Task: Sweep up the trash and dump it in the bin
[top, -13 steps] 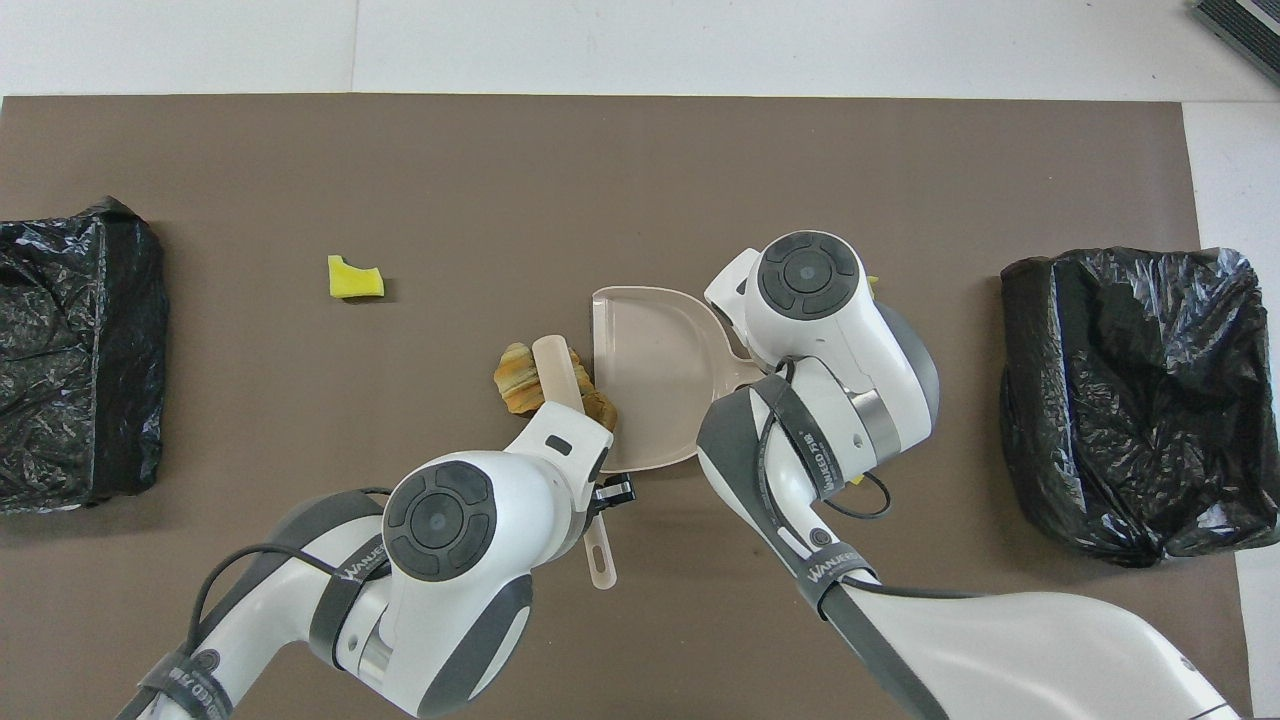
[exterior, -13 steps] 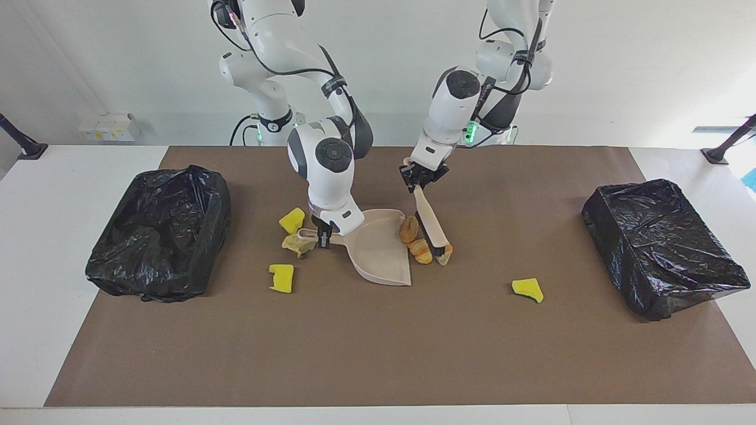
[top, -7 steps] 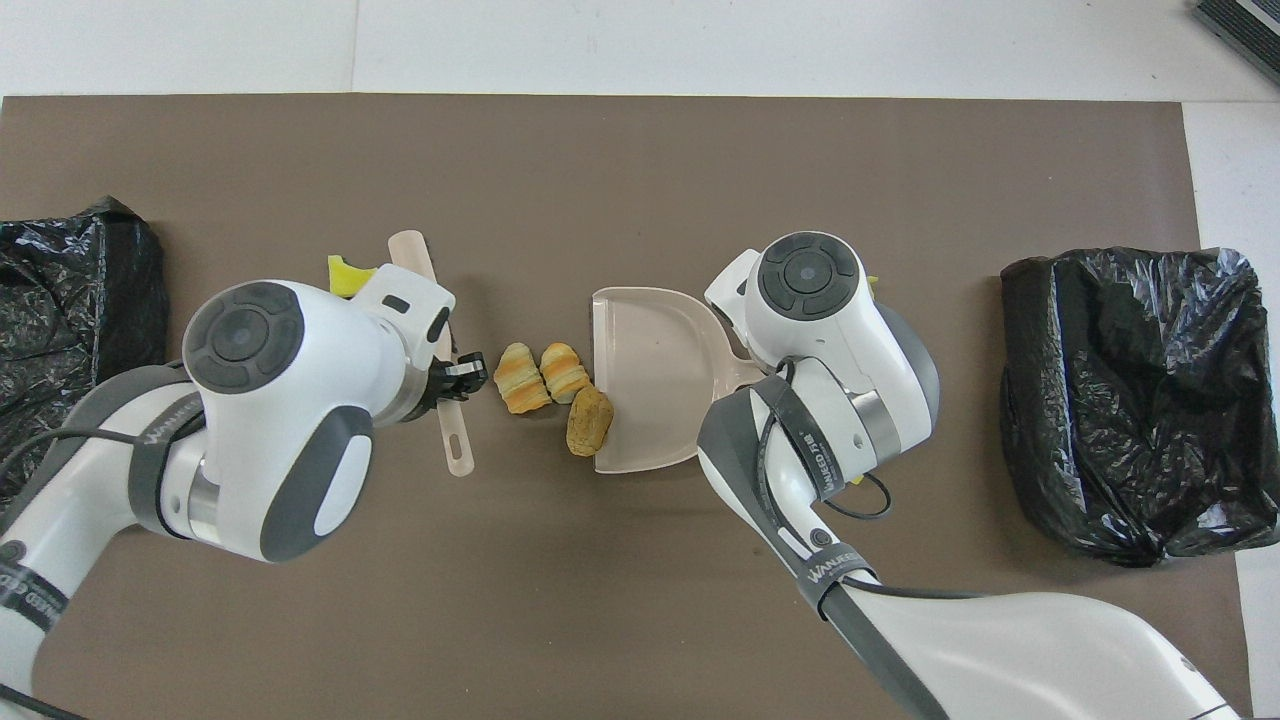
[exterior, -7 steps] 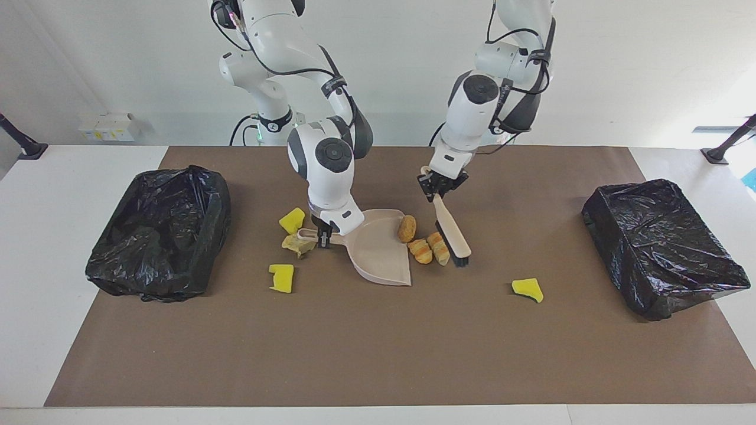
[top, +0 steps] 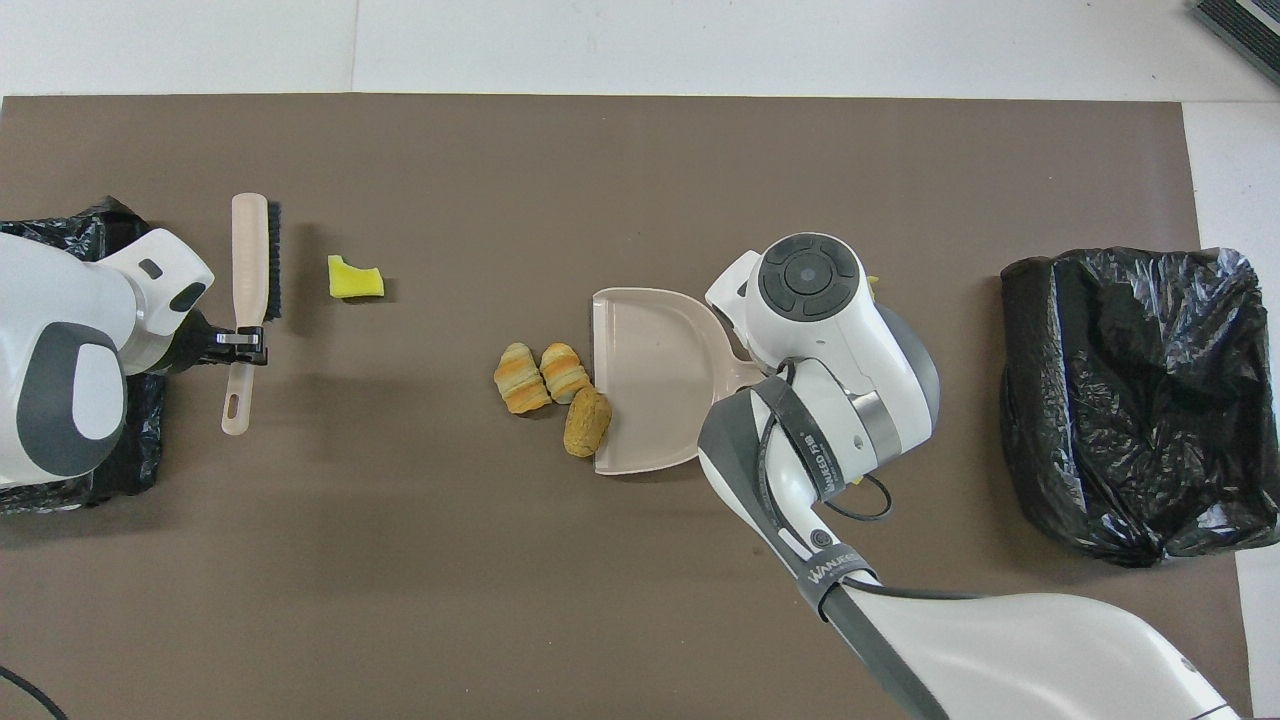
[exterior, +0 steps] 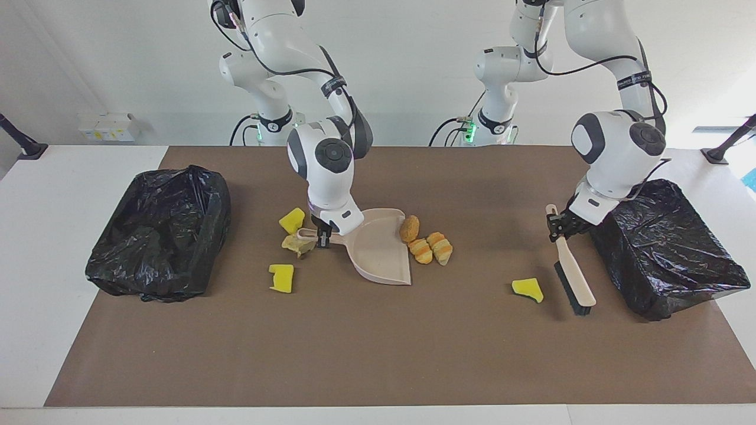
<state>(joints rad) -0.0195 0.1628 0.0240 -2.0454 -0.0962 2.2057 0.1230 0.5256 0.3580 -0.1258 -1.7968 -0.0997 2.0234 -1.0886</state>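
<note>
open mat between bread chunks (exterior: 426,243) and brush (exterior: 574,277), yellow chunk (exterior: 527,289) alone there

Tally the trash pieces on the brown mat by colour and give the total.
Bright yellow foam chunks: 3
Pale beige lump: 1
Orange-brown bread-like pieces: 3
Total: 7

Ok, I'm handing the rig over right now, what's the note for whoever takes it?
Left claw: shut on the brush handle, beside the yellow chunk near the left arm's bin.
Right claw: shut on the dustpan handle.
Three bread pieces lie at the pan's mouth; three more chunks by its handle.
Done: nothing in the pan.
Left: sweep everything in, dump.
</note>
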